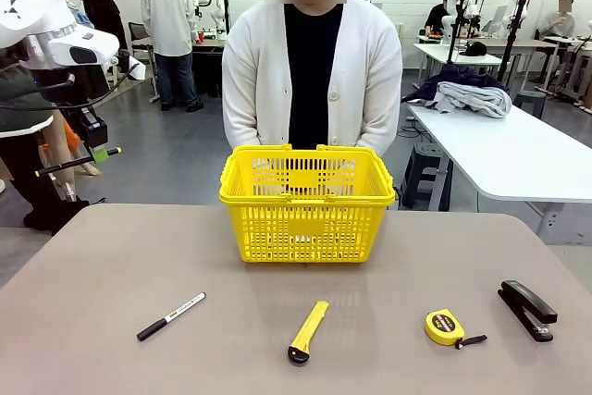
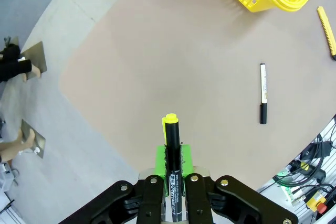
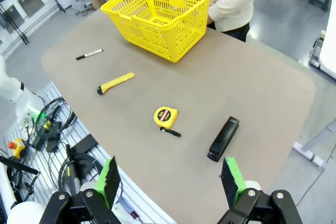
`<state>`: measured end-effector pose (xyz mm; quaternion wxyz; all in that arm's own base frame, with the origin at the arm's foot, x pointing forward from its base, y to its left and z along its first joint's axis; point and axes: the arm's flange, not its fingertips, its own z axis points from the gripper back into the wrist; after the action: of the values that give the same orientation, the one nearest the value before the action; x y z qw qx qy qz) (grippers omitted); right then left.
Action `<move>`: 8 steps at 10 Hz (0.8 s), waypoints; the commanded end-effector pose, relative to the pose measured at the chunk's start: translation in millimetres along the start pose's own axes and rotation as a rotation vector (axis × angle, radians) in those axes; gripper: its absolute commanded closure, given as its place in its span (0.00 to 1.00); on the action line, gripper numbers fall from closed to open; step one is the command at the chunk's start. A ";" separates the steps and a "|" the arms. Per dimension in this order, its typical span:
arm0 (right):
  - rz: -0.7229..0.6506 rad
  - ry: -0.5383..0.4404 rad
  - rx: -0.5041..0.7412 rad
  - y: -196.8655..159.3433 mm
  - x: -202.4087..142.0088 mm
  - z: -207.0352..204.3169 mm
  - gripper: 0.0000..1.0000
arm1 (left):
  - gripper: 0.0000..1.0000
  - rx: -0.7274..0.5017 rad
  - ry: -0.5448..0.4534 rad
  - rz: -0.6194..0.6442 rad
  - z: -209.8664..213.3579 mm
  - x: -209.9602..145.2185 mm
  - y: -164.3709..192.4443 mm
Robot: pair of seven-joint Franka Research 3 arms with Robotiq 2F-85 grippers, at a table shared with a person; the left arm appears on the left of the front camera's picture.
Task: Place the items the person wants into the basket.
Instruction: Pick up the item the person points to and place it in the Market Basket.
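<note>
So the basket [image 1: 306,205] sits mid-table [image 1: 111,265] toward the far side, with the person [image 1: 313,71] right behind it. Along the near edge, left to right: marker [image 1: 171,315], knife [image 1: 308,330], tape measure [image 1: 446,327], stapler [image 1: 527,309]. The pen [image 1: 79,163] is up off the table at far left, in the left gripper [image 1: 96,150].

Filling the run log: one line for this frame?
left gripper: shut on black pen, raised left of table | right gripper: open, holding nothing | marker, stapler: on table | basket: far side
</note>
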<state>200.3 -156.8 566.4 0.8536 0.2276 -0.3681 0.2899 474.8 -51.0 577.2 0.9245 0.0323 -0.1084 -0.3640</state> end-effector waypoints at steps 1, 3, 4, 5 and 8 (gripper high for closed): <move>0.009 -0.019 0.009 -1.7 2.6 -1.7 0.00 | 0.88 0.000 0.000 0.000 0.1 0.0 0.0; 0.009 -0.019 0.009 -1.7 2.6 -1.7 0.00 | 0.88 0.028 -0.136 -0.348 16.9 78.7 -30.3; 0.009 -0.019 0.009 -1.7 2.6 -1.7 0.00 | 0.88 -0.014 -0.138 -0.468 11.5 120.2 -41.3; 0.009 -0.019 0.009 -1.7 2.6 -1.7 0.00 | 0.88 -0.026 -0.136 -0.549 3.5 158.2 -52.4; 0.009 -0.019 0.009 -1.7 2.6 -1.7 0.00 | 0.88 -0.078 -0.131 -0.732 -25.5 254.8 -95.8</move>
<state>200.1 -156.5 567.1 0.8540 0.2261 -0.3681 0.2900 573.1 -293.5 566.7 0.7381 0.0123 -0.1523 -0.6572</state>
